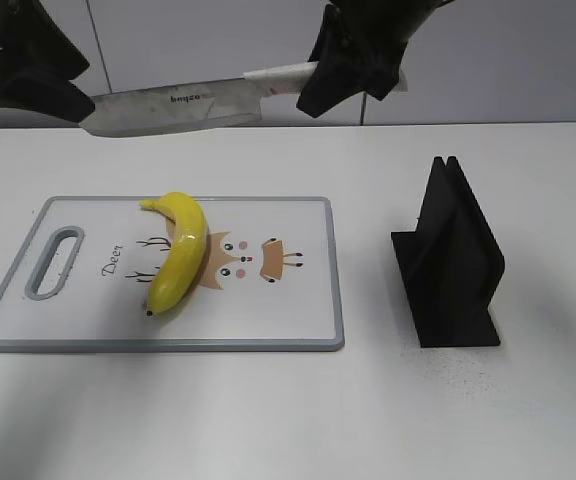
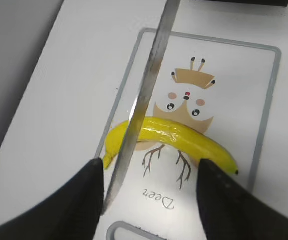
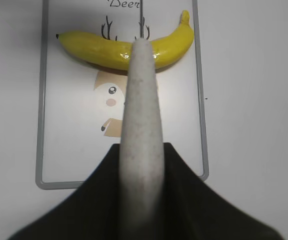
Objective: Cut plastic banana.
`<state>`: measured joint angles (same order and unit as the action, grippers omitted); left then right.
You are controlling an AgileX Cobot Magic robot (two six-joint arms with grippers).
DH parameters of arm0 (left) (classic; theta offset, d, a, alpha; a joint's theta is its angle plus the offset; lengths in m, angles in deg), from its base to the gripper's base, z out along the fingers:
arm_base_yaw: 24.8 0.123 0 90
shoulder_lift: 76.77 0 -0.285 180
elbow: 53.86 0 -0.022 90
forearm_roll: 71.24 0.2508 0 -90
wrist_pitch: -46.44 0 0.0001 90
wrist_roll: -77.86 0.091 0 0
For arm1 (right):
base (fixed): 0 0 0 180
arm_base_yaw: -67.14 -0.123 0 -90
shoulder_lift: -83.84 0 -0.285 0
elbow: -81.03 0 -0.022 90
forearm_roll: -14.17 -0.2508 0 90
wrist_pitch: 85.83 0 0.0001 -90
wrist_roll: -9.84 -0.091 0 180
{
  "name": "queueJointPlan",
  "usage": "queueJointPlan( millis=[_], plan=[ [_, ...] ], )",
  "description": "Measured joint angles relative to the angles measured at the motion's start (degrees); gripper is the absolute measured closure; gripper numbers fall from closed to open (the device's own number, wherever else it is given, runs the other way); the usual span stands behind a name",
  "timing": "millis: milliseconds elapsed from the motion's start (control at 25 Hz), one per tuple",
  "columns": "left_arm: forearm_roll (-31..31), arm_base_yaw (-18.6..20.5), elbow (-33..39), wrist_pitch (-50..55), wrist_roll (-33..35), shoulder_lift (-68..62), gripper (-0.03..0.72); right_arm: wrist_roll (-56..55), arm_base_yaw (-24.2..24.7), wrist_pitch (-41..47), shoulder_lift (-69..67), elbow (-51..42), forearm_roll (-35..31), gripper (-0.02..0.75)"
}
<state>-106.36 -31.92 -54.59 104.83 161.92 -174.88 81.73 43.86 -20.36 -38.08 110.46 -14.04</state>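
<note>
Now the knife (image 1: 173, 105) hangs in the air above the cutting board (image 1: 308, 300), its pale handle clamped in the right pincer (image 1: 353, 70), blade reaching toward the left edge of the worktop (image 1: 528, 420). The step in hand looks like lining up the cut: no stroke has been made, and the banana (image 1: 178, 250) lies whole. It rests on the board in the left half of the worktop, stem toward the far edge, curving over the printed deer. From the right wrist view the handle points straight at the banana's middle (image 3: 129, 47), so the blade seems roughly aligned across it, well above and not touching. The next move probably calls for a shift to the left, the knife kept high, as the left pincer moves in around the blade's end. The left pincer (image 2: 149, 195) is open and empty beside the blade's far end, hovering over the board with the banana between and below its fingers.
</note>
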Motion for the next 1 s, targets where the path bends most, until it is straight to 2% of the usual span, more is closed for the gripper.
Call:
queueJointPlan(
  millis=[320, 480, 560, 680, 880, 1000],
  plan=[
    [-2.98, 0.00, -0.01, -4.30, 3.81, -4.68, 0.114, 1.78, 0.00, 0.20, 0.00, 0.00, -0.99, 0.554],
    [-3.23, 0.00, -0.06, -4.53, 4.75, -6.06, 0.148, 2.89, 0.00, 0.20, -0.72, 0.06, -2.83, 0.554],
    [-3.28, 0.00, -0.06, -4.53, 4.80, -6.17, 0.197, 2.94, 0.00, 0.20, -1.67, 0.06, -3.79, 0.554],
    [-3.34, 0.00, -0.06, -4.53, 4.80, -6.18, 0.314, 3.00, 0.00, 0.20, -2.97, 0.06, -5.40, 0.554],
    [-3.29, 0.00, -0.06, -4.35, 4.87, -6.18, 0.552, 3.00, 0.00, -1.09, -3.24, 0.06, -5.85, 0.554],
    [-3.11, 0.00, -0.06, -3.92, 5.24, -6.23, 0.598, 3.37, 0.00, -1.33, -3.24, 0.06, -5.90, 0.554]
  ],
)
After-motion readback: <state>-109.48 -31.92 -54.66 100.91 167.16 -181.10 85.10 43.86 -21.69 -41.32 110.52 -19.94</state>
